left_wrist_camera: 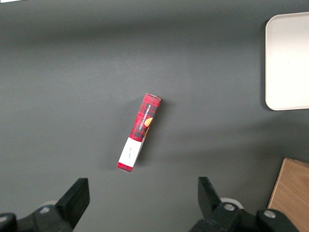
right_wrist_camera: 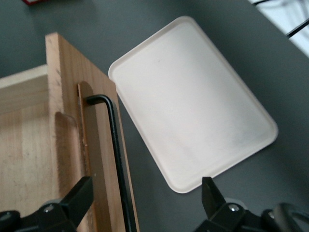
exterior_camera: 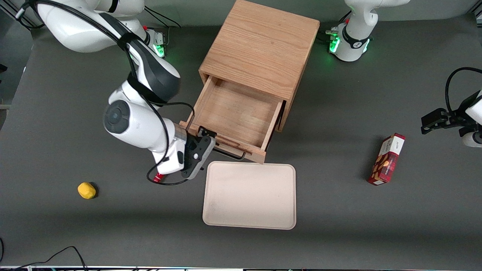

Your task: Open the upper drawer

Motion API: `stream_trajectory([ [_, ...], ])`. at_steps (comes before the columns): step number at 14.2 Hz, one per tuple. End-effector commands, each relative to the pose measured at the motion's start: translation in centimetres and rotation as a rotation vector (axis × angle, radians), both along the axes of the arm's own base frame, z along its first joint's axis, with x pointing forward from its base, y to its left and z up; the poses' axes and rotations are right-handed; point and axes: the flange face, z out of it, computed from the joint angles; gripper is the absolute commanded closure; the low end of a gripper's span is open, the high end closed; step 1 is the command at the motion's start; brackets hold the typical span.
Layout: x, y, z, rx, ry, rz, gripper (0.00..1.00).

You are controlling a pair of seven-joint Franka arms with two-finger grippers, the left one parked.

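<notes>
A dark grey mat (exterior_camera: 56,113) covers the whole table, smooth and matte, with a paler band across the lower part of the front view. The oak cabinet (exterior_camera: 260,49) stands at the upper centre of that frame. Its upper drawer (exterior_camera: 235,113) is pulled well out toward the camera, a light-wood box with nothing showing on its floor. The black bar handle (exterior_camera: 233,153) runs along the drawer front.

The gripper (exterior_camera: 206,136) sits at the drawer's front corner, near the middle of the frame. In the right wrist view its fingers (right_wrist_camera: 77,198) are spread wide, one over the drawer front and the other over the mat, the handle (right_wrist_camera: 116,159) between them; they hold nothing.

A cream tray (exterior_camera: 249,195) lies flat just in front of the drawer, lower centre of the frame. A small yellow object (exterior_camera: 86,190) rests on the mat at lower left. A red box (exterior_camera: 386,159) lies at the right, toward the parked arm's end. Black cables (exterior_camera: 49,256) trail along the bottom left edge. Green lights glow at both arm bases (exterior_camera: 348,43) along the top.
</notes>
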Motion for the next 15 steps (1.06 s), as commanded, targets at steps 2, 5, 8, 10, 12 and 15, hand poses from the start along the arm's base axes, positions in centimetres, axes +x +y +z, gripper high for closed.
stream_trajectory([
  [2, -1.6, -8.0, 8.5, -0.062, -0.002, -0.071, 0.0],
  [5, -5.3, -19.4, 15.4, -0.167, 0.086, -0.34, 0.0],
  [8, -10.7, -24.2, 18.3, -0.265, 0.115, -0.698, 0.0],
  [10, -12.7, -27.1, 18.4, -0.31, 0.127, -0.888, 0.0],
  [12, -13.5, -30.1, 17.4, -0.341, 0.201, -0.945, 0.0],
  [15, -13.7, -31.6, 17.2, -0.345, 0.215, -0.954, 0.0],
])
